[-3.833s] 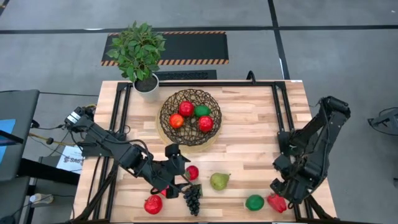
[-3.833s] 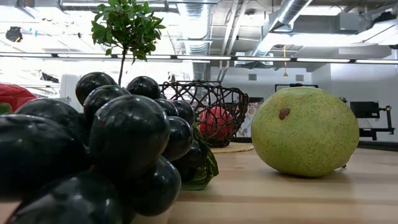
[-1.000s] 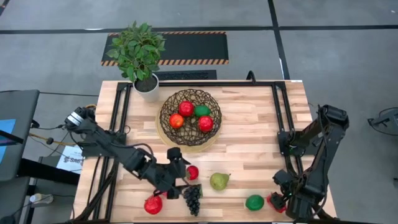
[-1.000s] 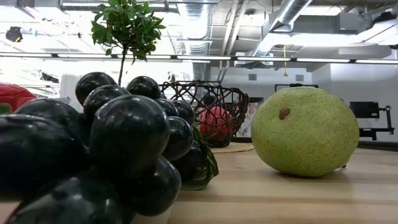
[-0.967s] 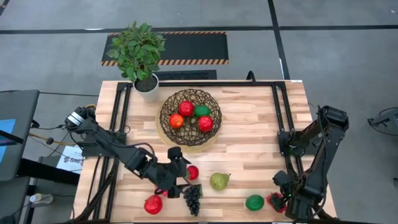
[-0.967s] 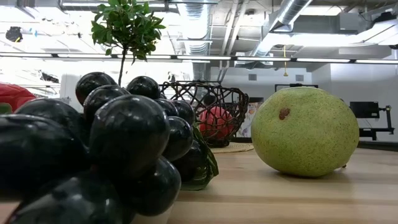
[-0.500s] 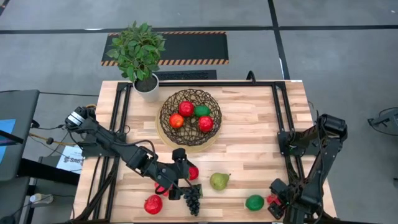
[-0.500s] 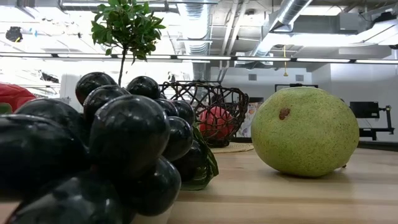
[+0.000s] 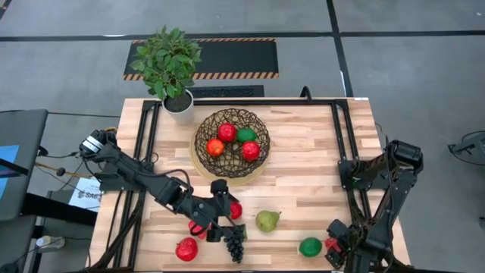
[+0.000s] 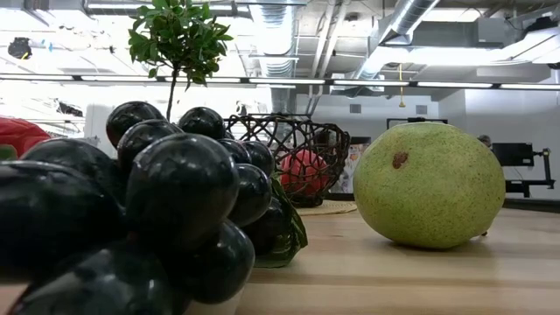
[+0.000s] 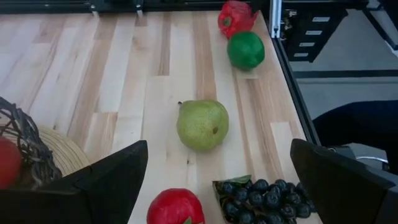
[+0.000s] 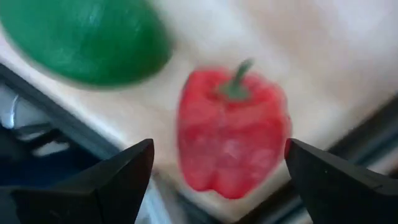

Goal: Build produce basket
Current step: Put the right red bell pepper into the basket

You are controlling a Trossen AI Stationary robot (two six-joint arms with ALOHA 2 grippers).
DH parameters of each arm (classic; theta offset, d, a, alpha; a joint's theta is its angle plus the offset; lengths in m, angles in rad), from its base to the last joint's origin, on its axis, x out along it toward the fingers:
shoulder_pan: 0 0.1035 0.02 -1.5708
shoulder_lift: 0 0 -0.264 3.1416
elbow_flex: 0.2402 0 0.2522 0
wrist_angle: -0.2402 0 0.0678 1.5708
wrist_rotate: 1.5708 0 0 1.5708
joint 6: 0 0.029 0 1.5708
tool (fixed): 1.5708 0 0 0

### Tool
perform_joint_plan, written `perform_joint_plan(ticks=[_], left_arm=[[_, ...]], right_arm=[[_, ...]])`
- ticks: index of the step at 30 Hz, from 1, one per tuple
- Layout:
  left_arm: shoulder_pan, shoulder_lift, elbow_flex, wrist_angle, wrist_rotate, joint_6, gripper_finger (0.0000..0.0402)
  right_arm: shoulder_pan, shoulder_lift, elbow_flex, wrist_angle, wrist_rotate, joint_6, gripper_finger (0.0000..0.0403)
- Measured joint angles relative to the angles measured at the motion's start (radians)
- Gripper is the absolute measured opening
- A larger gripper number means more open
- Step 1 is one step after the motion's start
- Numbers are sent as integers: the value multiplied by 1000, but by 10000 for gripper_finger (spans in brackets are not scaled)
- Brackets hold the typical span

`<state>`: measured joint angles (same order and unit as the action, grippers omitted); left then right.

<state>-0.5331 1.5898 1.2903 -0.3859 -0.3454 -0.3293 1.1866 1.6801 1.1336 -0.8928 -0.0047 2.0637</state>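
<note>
High view, desk [image 9: 303, 144]: light wood planks, black rails along both sides.
Basket [image 9: 231, 142]: round dark woven bowl on a tan base, toward the far middle of the desk; holds two red pieces, one orange, one green.
Potted plant [image 9: 173, 64]: white pot, green leaves, at the far left corner, just beside the basket.
Left hand [image 9: 225, 226]: well above the near middle of the desk, fingers spread wide, nothing between them; a red fruit [image 9: 236, 210] lies just beside it, the grape bunch [image 9: 234, 243] right at its tip.
Pear [image 9: 266, 221]: yellow-green, on the desk near the grapes, apart from them.
Red piece [image 9: 186, 249]: near edge, left of the grapes.
Right hand [image 9: 339, 246]: at the near right corner, fingers released and wide apart, poised over the red pepper [image 12: 231, 138], not gripping it as far as the right wrist view shows.
Green round fruit [image 9: 310, 246]: just beside the pepper.
Low view: grapes [image 10: 131, 219] and pear [image 10: 429, 185] loom close, basket [image 10: 289, 153] behind them.
</note>
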Motion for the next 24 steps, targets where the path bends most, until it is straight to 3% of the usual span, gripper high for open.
perform_joint_plan(ticks=[6, 12, 17, 20, 24], left_arm=[[2, 0, 0, 3, 0, 11, 380], [19, 0, 0, 3, 0, 8, 380], [32, -1, 0, 44, 1, 1, 380], [41, -23, 12, 85, 58, 29, 380], [40, -76, 26, 94, 73, 56, 380]], right_arm=[[6, 90, 0, 98, -26, -26, 379], [5, 128, 0, 79, -27, -24, 373], [5, 122, 0, 47, -25, -26, 318], [4, 109, 0, 18, -14, -25, 272], [0, 75, 1, -53, 44, -29, 230]])
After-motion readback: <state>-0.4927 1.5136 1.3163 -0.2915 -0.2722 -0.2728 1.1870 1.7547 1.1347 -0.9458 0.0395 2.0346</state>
